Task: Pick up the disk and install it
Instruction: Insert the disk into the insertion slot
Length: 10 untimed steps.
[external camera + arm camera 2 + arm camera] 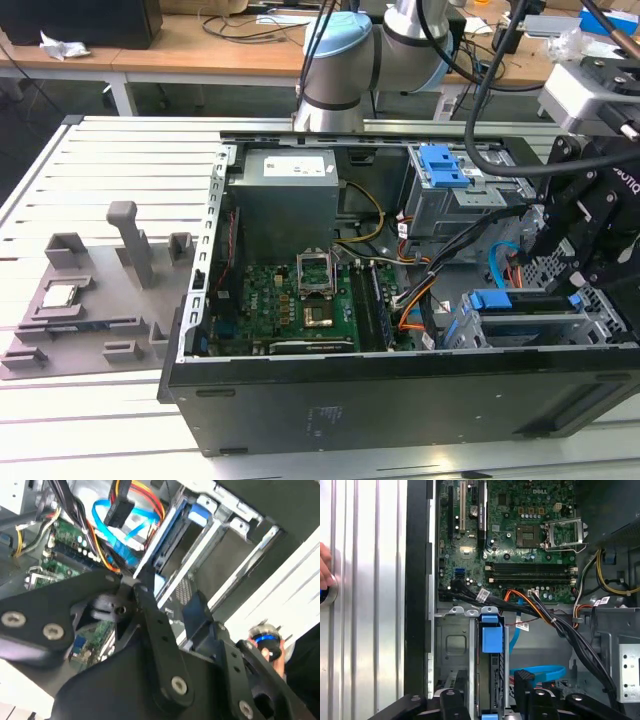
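The disk (520, 305), silver in a bright blue carrier, stands on edge in the metal drive bay at the near right corner of the open computer case (400, 395). In the first wrist view its blue handle (490, 635) points toward the motherboard. My black gripper (570, 280) hangs just over the bay's right end. In the first wrist view the gripper (490, 682) is open, with a finger on each side of the disk and a gap between each finger and it. In the second wrist view the gripper (172, 590) also shows spread fingers above the disk's blue carrier (197, 514).
Orange, blue and black cables (440, 290) run beside the bay. A second blue carrier (445, 165) sits in the rear cage, next to the power supply (285, 205). A grey fixture plate (80, 310) lies at the exterior view's left. A hand (267, 640) holds a button beyond the case.
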### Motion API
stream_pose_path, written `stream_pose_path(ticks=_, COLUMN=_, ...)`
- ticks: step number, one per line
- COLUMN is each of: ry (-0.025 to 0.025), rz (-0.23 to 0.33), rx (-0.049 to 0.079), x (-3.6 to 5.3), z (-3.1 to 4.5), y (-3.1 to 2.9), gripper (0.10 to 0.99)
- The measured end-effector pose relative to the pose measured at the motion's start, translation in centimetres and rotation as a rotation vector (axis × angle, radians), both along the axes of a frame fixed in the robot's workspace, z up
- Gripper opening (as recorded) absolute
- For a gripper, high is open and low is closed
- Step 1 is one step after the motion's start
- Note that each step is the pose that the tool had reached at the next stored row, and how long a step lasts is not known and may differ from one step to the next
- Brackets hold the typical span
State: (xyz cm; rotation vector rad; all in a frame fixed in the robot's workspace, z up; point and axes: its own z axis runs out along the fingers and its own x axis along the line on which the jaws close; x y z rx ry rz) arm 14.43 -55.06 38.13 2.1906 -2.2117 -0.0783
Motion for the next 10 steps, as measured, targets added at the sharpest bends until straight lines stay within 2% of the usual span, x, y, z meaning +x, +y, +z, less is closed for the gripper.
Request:
stream_pose_path(ticks=3, ry=0.0000, rz=0.000, rx=0.000, x=0.00, z=-0.01, y=0.00, gripper=0.482)
stream_pose_path(ticks=9, ry=-0.0001, rz=0.000, rx=0.000, x=0.00, z=-0.04, y=0.00, gripper=0.114)
stream_pose_path(ticks=10, ry=0.0000, rz=0.000, rx=0.000, x=0.00, z=-0.05, y=0.00, gripper=0.114)
